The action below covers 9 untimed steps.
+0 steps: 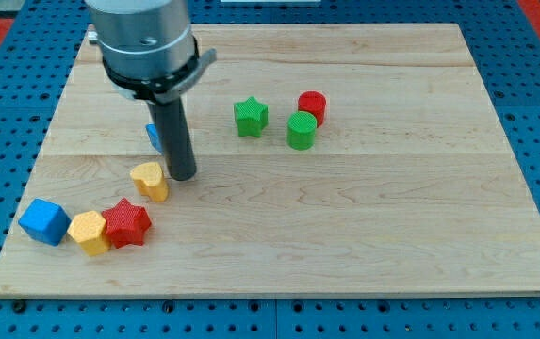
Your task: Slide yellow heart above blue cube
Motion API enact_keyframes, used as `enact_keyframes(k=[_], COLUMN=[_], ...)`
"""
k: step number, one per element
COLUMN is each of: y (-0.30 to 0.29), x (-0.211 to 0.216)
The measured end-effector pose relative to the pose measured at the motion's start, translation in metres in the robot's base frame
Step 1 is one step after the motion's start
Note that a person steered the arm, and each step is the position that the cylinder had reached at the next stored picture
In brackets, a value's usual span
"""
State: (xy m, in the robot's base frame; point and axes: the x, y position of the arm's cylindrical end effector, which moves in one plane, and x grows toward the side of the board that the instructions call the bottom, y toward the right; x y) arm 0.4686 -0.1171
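Wooden board (345, 217): pale, lying on a blue pegboard surface (6, 113); its corners all show.

Rod: dark, upright, hanging from a grey cylindrical mount (145, 42) cut off by the view's top. The robot's tip (183, 176) rests on the board just to the right of the yellow heart, touching or nearly so; which cannot be told. It has no jaws and holds nothing.

Yellow heart (150, 180): left of centre, fully visible.

Blue block (155, 137): mostly hidden behind the rod, only a sliver at its left showing; shape unclear.

Blue cube (43, 221): near the view's bottom left, well below and left of the heart.

Yellow block (89, 232): just right of the cube, against the red star (127, 223); shape hard to make out.

Green star (250, 116): upper middle.

Green cylinder (301, 130) and red cylinder (312, 105): close together, the red one partly hidden behind the green.
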Motion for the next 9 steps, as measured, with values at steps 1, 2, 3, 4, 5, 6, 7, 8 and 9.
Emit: enact_keyframes(k=[1,2,3,4,5,6,7,8,9], y=[-0.049,-0.072,-0.038,-0.002,-0.011,-0.047,-0.077,-0.084,-0.060], x=[-0.001,0.005,0.005,0.010,0.031,0.034,0.034,0.034,0.015])
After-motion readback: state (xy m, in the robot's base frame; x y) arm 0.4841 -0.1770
